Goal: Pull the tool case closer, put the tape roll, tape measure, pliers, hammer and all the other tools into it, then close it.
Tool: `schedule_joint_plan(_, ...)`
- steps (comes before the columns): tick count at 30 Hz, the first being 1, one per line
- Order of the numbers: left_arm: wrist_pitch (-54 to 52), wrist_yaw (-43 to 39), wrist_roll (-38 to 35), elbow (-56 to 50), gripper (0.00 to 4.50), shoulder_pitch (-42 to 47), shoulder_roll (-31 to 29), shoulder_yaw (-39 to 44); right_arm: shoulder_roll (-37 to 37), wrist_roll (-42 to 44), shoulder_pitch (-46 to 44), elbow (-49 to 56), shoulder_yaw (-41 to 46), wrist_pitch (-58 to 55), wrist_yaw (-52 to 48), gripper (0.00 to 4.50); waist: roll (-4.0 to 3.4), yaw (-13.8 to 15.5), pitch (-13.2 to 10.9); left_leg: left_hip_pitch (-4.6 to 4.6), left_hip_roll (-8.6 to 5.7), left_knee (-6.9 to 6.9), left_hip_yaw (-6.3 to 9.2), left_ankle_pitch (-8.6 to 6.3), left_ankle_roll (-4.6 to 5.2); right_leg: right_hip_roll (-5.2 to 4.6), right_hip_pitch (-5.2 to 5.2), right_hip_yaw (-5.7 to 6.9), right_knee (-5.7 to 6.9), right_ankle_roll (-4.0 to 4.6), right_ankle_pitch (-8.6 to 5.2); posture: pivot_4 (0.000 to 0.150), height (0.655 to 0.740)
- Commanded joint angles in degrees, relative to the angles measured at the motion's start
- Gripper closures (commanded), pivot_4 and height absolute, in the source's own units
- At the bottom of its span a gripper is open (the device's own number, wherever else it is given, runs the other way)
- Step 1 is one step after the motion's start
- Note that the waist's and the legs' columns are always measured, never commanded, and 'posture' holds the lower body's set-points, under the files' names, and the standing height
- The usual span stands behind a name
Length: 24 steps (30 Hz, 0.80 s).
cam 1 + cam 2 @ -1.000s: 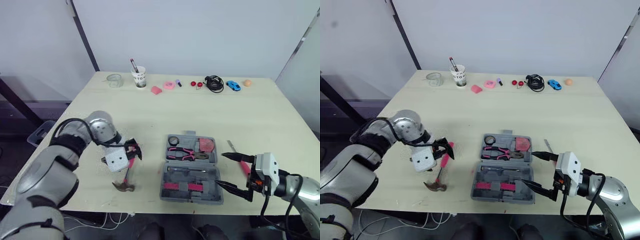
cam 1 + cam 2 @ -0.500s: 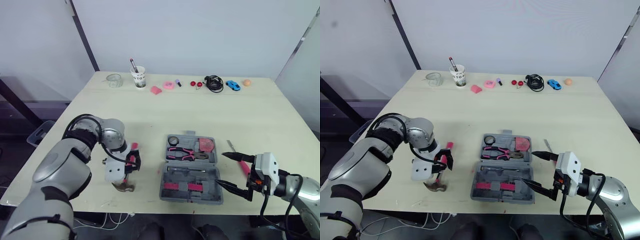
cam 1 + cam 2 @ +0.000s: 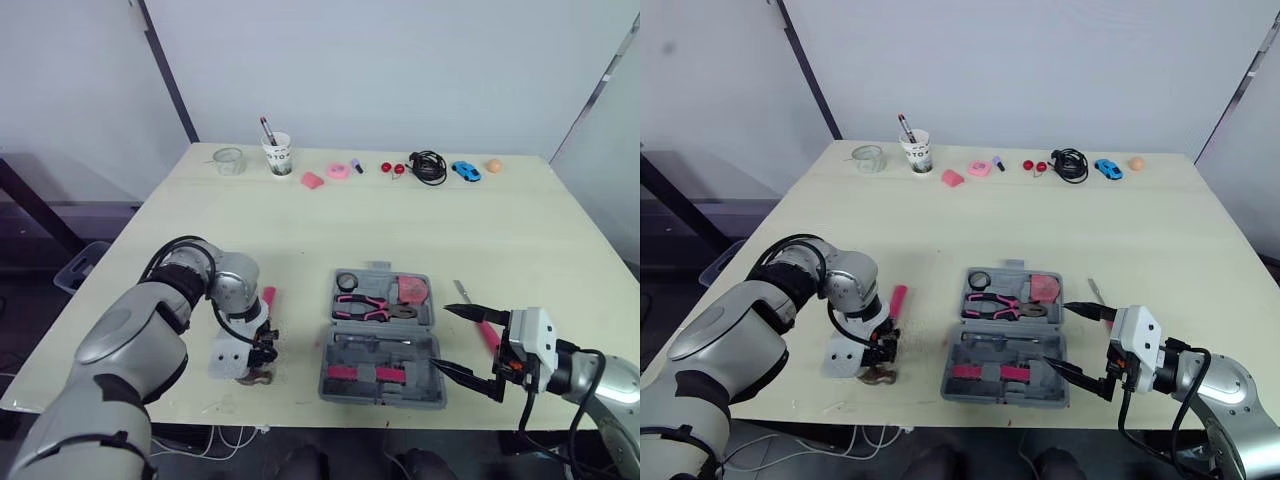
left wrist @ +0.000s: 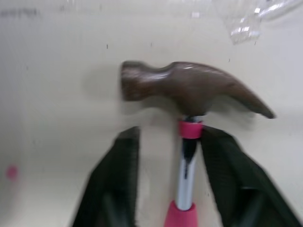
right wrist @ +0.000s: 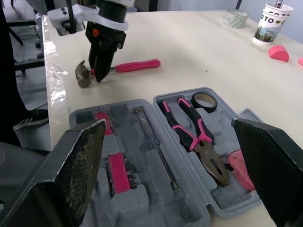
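**Pale table (image 3: 330, 215), front edge: hammer (image 4: 189, 87) pick-up in hand**

We judge the step as grabbing the hammer, w/ case-loading partly done. Tool case (image 3: 330, 365) lies open near the table's front edge, approx midway along it. Pliers (image 3: 372, 307) & tape roll (image 3: 347, 281) already sit in its far half. Hammer lies on the table left of the case, near the front edge: head toward that edge, pink handle pointing to the far edge.

Left gripper (image 4: 170, 137) is down over the hammer, fingers spread, one each side of the metal neck just behind the head. One finger looks to touch or nearly touch the pink collar. The other stands apart from the neck w/ bare table btwn. So it's straddling, not pinching yet, as far as we can tell.

Right gripper (image 3: 441, 338) hovers by the case's right front corner, fingers wide apart, holding nothing. Pink-handled tool (image 3: 483, 328) lies on the table just right of the case.

Next move, in our view: close the fingers on the neck, lift, carry right over the case & lay the hammer in a free slot. A grip this close to the head should stop the heavy end swinging, but the long handle may need lining up w/ the slot.
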State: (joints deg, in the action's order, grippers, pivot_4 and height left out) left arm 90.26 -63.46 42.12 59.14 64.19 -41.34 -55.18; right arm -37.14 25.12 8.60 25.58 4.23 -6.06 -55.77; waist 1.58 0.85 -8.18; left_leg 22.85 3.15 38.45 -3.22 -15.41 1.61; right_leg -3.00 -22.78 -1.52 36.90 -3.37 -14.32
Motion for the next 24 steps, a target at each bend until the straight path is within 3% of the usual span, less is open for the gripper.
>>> schedule_joint_plan(1,2.24,-0.61,-4.30,0.23,4.13,2.49,-2.74,-4.68,0.34,-0.21,0.17,-0.07,0.06,1.54,0.00,0.00,0.02,0.00,0.00,0.01,0.00,0.00,0.00,0.00,0.00,0.00,0.00,0.00,0.00,0.00,0.00,0.150,0.7400)
schedule_joint_plan(3,2.24,-0.85,-6.38,0.27,4.46,3.04,-3.86,-6.61,0.52,-0.39,0.12,-0.28,0.00,1.75,-0.03,0.00,0.02,-0.01,0.00,0.00,0.00,0.00,0.00,0.00,0.00,0.00,0.00,0.00,0.01,0.00,0.00,0.150,0.7400)
schedule_joint_plan(7,0.41,-2.42,-12.85,-0.42,4.47,3.33,-6.30,-9.53,0.79,-0.54,-0.20,-0.53,-0.28,1.98,-0.06,0.00,0.02,-0.02,0.00,-0.01,0.01,0.01,0.00,0.00,0.00,0.00,0.00,0.00,0.03,0.00,0.00,0.150,0.7400)
schedule_joint_plan(11,-9.97,-10.16,-26.68,-6.39,4.47,1.86,-10.98,-8.92,0.79,-0.26,-0.44,-0.74,-0.30,2.12,-0.22,0.00,0.03,-0.04,-0.01,-0.01,0.02,0.02,0.01,0.00,0.00,0.00,0.00,0.00,0.05,0.00,0.00,0.150,0.7400)
schedule_joint_plan(16,-29.52,-19.37,-39.90,-18.16,4.47,-2.41,-14.71,-1.38,0.76,-0.12,-0.47,-0.88,-0.48,2.40,-0.25,0.00,0.02,0.06,0.00,-0.03,0.04,0.04,0.01,0.00,0.00,0.00,0.00,0.01,0.12,0.01,-0.01,0.150,0.7400)
schedule_joint_plan(24,-59.76,-13.69,-41.17,-34.70,4.47,-13.92,-19.88,17.11,1.14,-0.12,-0.57,-0.64,-0.89,2.44,0.17,0.00,0.05,-0.71,-0.03,-0.04,0.09,0.11,0.07,0.00,0.00,0.09,-0.01,0.01,0.18,0.00,-0.01,0.150,0.7400)
